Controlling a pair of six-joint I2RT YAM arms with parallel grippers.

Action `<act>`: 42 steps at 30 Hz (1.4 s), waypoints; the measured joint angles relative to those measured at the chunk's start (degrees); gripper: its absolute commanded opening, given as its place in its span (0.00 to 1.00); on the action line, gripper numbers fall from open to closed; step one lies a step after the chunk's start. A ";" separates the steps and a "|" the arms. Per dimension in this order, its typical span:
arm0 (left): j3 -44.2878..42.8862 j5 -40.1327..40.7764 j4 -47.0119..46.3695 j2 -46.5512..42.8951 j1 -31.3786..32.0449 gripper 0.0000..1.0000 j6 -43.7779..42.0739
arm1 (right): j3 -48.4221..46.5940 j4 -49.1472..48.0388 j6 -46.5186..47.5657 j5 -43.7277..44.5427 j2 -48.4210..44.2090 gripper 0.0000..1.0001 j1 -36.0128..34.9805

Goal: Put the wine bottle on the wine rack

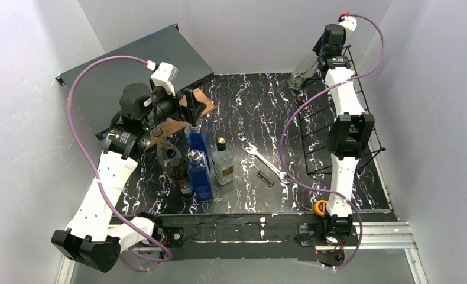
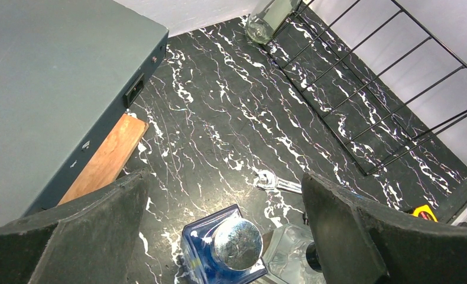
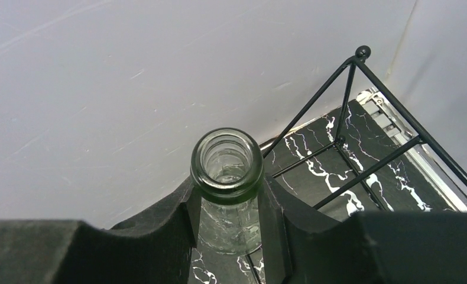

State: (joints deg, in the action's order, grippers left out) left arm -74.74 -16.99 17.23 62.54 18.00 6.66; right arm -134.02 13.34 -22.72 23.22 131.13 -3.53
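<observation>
Glass wine bottle [image 3: 227, 177] neck between right fingers [image 3: 166, 232]

Left arm [image 1: 110, 171] bent, left gripper [image 2: 225, 207] spread wide; right arm [image 1: 346, 136] stretched forward, right gripper [image 3: 228, 207] clamped on wine bottle [image 3: 227, 163] neck.

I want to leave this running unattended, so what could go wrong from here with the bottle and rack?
1. The right claw grips the wine bottle only by its smooth glass neck, so it may slip or swing.
2. The wine rack is thin open wire; the bottle could catch a bar or drop between bars.
3. The open left claw hangs over the blue bottle, a clear bottle right beside it; descending could topple one.
</observation>
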 measured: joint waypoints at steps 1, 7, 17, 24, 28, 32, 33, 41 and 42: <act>0.00 0.00 0.00 0.00 0.02 0.99 0.00 | 0.39 -0.26 -0.26 0.00 -0.02 0.01 0.11; 0.00 -0.04 -0.02 0.00 0.15 0.99 0.00 | 4.44 -4.59 -1.68 -0.31 -0.92 0.33 1.31; 0.00 -0.20 -0.04 0.00 0.52 0.99 0.42 | 6.99 -5.68 -1.68 -0.68 -2.43 0.27 1.25; 0.00 -0.20 -0.04 0.00 0.57 0.99 0.42 | 3.15 0.70 -0.22 4.98 -2.16 0.25 -1.55; 0.00 -0.17 -0.07 0.00 0.79 0.99 0.42 | 3.98 -0.59 1.55 9.11 -2.19 0.26 -3.74; 0.00 -0.17 -0.04 0.00 1.11 0.99 0.42 | 5.29 -2.99 1.90 11.61 -2.19 0.28 -3.93; 0.00 -0.17 -0.07 0.00 1.25 0.99 0.42 | 5.51 -3.52 1.95 12.07 -2.19 0.32 -3.89; 0.00 -0.17 -0.04 0.00 1.38 0.99 0.42 | 9.03 -9.31 3.32 16.13 -2.29 0.55 -3.87; 0.00 -0.17 -0.07 0.00 1.42 0.99 0.42 | 9.38 -9.79 4.04 16.68 -2.32 0.59 -3.87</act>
State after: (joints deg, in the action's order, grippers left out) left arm -74.74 -17.17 17.17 62.54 19.42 7.07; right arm -124.64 3.55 -18.68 39.90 128.81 -7.40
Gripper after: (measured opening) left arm 0.992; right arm 0.495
